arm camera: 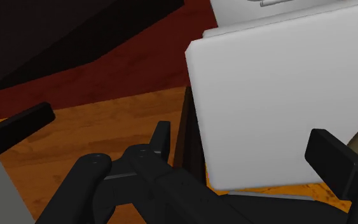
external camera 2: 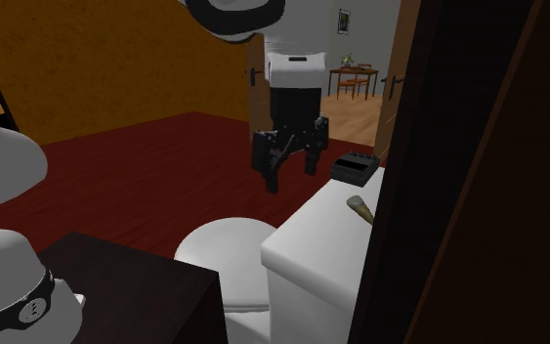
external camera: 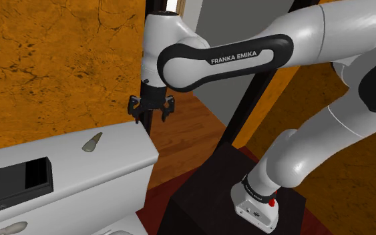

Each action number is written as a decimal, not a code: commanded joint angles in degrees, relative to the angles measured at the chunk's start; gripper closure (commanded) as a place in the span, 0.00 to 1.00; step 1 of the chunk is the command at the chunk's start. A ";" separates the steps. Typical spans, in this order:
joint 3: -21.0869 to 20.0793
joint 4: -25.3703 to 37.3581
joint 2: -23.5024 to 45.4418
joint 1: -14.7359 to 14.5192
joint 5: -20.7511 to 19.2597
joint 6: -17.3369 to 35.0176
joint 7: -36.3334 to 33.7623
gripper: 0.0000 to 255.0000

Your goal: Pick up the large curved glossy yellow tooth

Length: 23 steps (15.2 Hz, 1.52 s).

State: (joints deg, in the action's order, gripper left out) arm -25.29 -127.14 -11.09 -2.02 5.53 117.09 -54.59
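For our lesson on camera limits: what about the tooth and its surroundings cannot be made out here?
Tooth: second exterior view, one end hidden behind the dark panel.
Tooth, wrist view: mostly cut off by the picture edge and one black jaw.
Pale object: shoulder view, cut by the bottom edge; unidentifiable.

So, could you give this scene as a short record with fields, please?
gripper: open, empty, in the air near the edge of the white tank top
tooth: pale tan, lying on that top, untouched
black box: on the same top, apart from the tooth
task state: tooth not yet picked up
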 commanded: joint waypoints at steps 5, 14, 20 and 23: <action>-3.36 10.86 15.13 -0.78 -5.56 2.30 -14.39 0.00; -1.28 32.98 37.97 -8.03 -13.66 0.49 -31.65 0.00; -0.11 36.15 42.90 -9.71 -14.92 2.04 -33.82 0.00; 0.20 35.36 43.94 -9.87 -15.38 3.82 -33.98 0.00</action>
State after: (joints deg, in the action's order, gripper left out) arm -25.18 -91.40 32.52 -11.82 -9.69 120.19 -88.47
